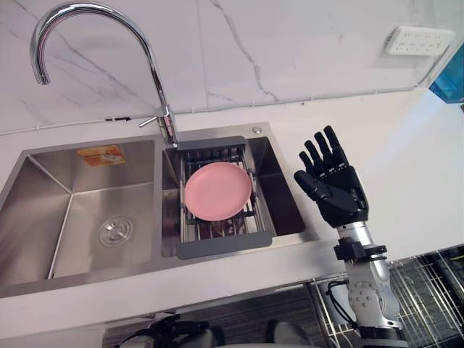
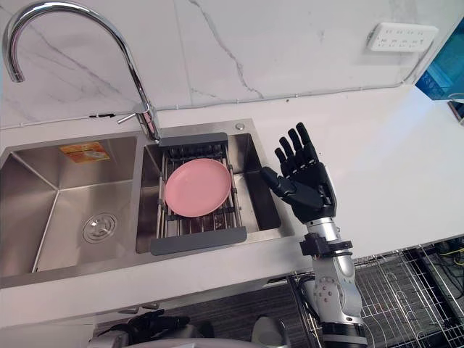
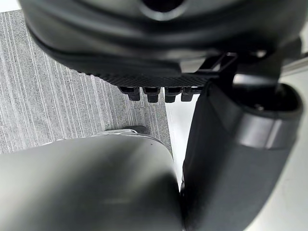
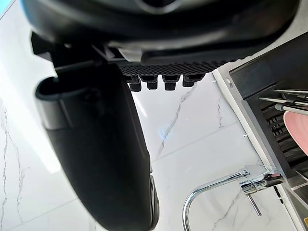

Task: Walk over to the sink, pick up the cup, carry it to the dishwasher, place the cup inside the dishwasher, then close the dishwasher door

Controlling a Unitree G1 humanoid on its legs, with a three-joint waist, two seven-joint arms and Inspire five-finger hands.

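A steel double sink [image 1: 87,217] is set in a white counter [image 1: 406,145]. Across its right basin lies a grey-framed drain rack [image 1: 225,245] with a pink plate [image 1: 217,190] on it. My right hand [image 1: 333,190] is raised over the counter just right of the sink, palm toward the plate, fingers straight and spread, holding nothing. Its wrist view shows the thumb [image 4: 96,144], the marble wall and the edge of the pink plate [image 4: 299,130]. My left hand [image 3: 144,38] hangs low over grey carpet, fingers straight, nothing in it.
A tall curved chrome faucet [image 1: 156,80] rises between the basins. A white wall socket [image 1: 419,40] and a blue object [image 1: 451,78] are at the far right. Below the counter's front edge on the right sits a wire dishwasher rack [image 1: 428,290].
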